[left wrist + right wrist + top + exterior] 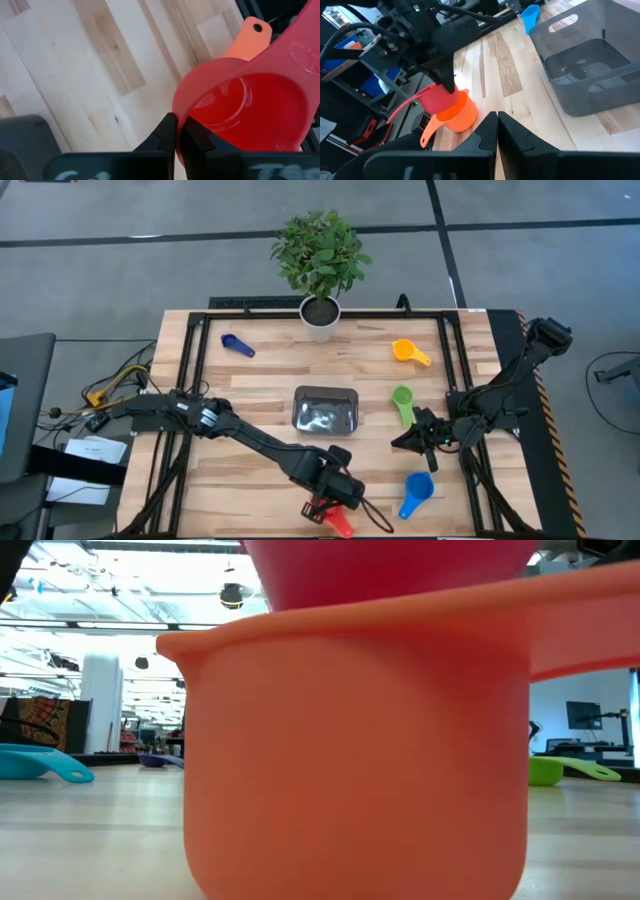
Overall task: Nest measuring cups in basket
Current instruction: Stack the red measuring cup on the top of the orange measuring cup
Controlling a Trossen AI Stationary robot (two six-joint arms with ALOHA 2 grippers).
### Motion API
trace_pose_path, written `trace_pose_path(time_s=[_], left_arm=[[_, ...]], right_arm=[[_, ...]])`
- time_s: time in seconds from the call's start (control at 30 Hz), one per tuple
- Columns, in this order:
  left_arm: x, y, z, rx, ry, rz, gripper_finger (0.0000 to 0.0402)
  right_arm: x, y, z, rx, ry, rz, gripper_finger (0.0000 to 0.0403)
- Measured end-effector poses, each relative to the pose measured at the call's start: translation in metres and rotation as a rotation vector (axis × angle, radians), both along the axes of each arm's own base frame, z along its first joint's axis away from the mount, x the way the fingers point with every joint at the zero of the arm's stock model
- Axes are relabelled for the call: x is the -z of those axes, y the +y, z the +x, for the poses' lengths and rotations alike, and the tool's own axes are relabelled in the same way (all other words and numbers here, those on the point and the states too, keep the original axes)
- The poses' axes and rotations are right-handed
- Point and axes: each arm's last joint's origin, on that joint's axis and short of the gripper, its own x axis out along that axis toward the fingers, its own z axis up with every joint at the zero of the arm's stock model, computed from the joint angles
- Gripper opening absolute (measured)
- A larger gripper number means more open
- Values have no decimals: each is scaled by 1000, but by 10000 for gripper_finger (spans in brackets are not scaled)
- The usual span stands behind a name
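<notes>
My left gripper is at the table's near edge, shut on the red measuring cup. The red cup's bowl sits partly inside an orange cup that stands on the table and fills the low view. My right gripper is shut and holds nothing, right of the dark grey basket and just near of the green cup. A light blue cup, a yellow-orange cup and a dark blue cup lie on the table. The basket holds no cup. My left gripper holds the red cup by the rim of its bowl, one finger inside the bowl and one outside, on the side away from its handle. The fingers come slanting down from above. The red cup is tilted, its bowl lowered into the orange cup.
A white plant pot with a leafy plant stands at the table's far edge, middle. Black rails run along the table's left and right sides. My left arm reaches over the wood between the basket and the near edge.
</notes>
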Motion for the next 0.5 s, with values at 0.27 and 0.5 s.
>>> trace_pose_path(time_s=[0.27,0.5], left_arm=[[8,-8,-4,59,-1,21,16],[16,-6,-4,1,22,25,75]], right_arm=[[0,1,-1,-5,0,1,40],[0,1,-1,-5,0,2,61]])
